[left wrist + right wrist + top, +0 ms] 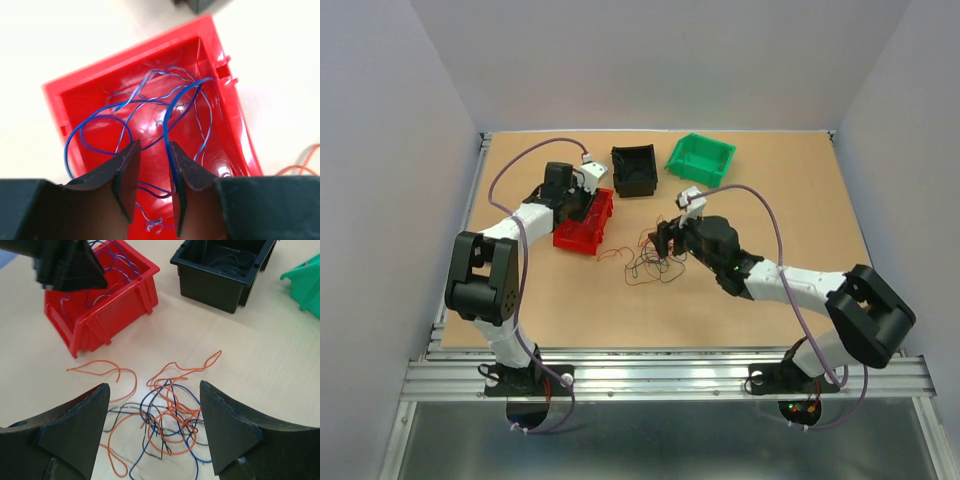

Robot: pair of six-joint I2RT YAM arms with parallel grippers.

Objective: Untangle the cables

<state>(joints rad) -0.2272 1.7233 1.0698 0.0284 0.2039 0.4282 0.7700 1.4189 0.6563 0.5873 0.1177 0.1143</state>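
Left tool (152, 150), half open above the red bin (125, 53), may drag out a blue wire (167, 120); right tool (154, 390) is wide open, empty, over the cables (165, 426).

Overhead, wrist close-ups; common red bin (115, 302)

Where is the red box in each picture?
Top view: the red box sits left of middle.
Left wrist view: it fills the middle.
Right wrist view: top left, behind the tangled cables.
Shared landmark: the blue wires lying inside it, clear in both wrist views.
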